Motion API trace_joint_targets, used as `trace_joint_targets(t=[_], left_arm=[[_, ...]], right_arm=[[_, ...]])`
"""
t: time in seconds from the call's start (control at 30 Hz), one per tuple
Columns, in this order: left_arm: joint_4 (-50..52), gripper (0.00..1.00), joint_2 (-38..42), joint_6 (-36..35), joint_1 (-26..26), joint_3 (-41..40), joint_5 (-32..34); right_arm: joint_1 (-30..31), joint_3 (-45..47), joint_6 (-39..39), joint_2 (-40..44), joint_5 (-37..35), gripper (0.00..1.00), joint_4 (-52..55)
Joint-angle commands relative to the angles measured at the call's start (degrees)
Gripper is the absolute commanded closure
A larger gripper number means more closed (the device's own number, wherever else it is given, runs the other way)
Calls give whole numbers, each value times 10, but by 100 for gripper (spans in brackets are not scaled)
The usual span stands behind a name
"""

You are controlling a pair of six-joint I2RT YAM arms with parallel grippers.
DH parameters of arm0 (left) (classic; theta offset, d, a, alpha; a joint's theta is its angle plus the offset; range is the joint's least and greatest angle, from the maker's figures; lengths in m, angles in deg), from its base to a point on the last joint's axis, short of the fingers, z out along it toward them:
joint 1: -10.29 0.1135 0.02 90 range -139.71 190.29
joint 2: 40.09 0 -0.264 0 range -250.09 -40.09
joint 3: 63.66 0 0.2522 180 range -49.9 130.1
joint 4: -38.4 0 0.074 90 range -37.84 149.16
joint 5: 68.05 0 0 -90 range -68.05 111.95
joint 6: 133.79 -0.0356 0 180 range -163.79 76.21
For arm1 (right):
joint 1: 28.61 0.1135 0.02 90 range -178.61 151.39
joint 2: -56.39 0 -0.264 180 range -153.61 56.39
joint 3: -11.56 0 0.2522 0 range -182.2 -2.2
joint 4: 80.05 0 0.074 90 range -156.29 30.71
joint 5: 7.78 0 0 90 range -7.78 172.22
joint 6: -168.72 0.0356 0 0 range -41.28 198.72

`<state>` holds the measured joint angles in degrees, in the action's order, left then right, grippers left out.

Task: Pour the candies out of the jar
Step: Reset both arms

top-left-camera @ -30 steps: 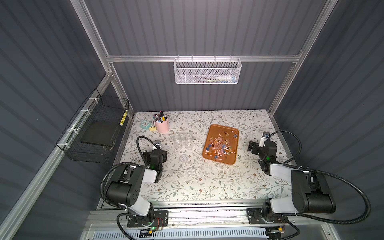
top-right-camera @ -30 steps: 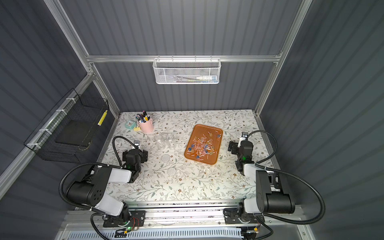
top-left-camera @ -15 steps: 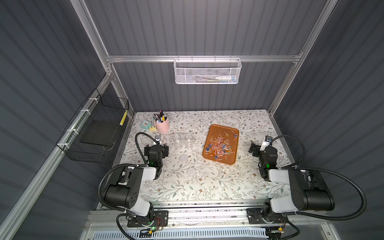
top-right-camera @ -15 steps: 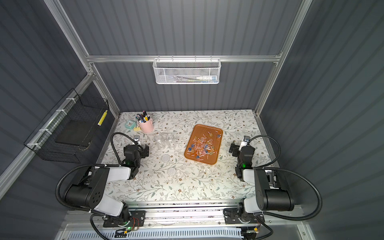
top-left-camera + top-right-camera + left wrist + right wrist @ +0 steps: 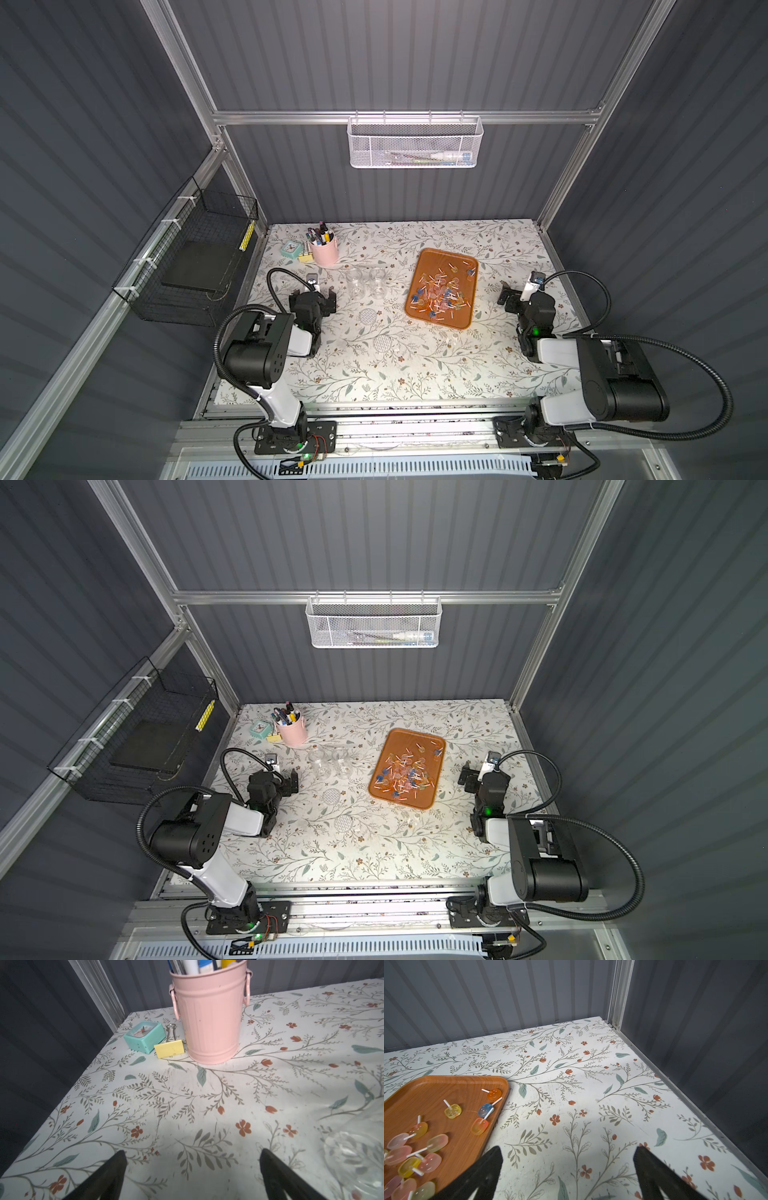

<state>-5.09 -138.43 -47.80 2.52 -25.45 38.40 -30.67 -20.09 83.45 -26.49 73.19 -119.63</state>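
Two folded low: left arm point(image 5: 257, 353), right arm point(image 5: 615, 374) | jaws spread wide, empty | candies point(image 5: 438, 293) on tray point(image 5: 436, 259)

Honestly, nothing here is actually readable. The teal clock point(image 5: 143, 1032) has a dial, but whatever is printed on it is just a blur. The tube point(image 5: 451, 156) lying in the white mesh basket point(image 5: 415, 141) has some blue print on it, way too small to make out. Same deal with the yellow strip point(image 5: 248, 235) in the black wire basket point(image 5: 187, 266): dark marks, can't tell what they say.
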Motion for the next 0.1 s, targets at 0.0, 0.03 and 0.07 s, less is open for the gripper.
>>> trace_joint_targets(t=[0.0,0.03,0.07], left_arm=[[11,0,0,9,3,8,-4],[7,0,-3,9,3,8,-4],[9,0,-1,9,3,8,-5]], right_arm=[[0,-4,2,3,-8,1,-13],[0,-5,2,2,-9,1,-11],[0,-5,2,2,-9,1,-10]])
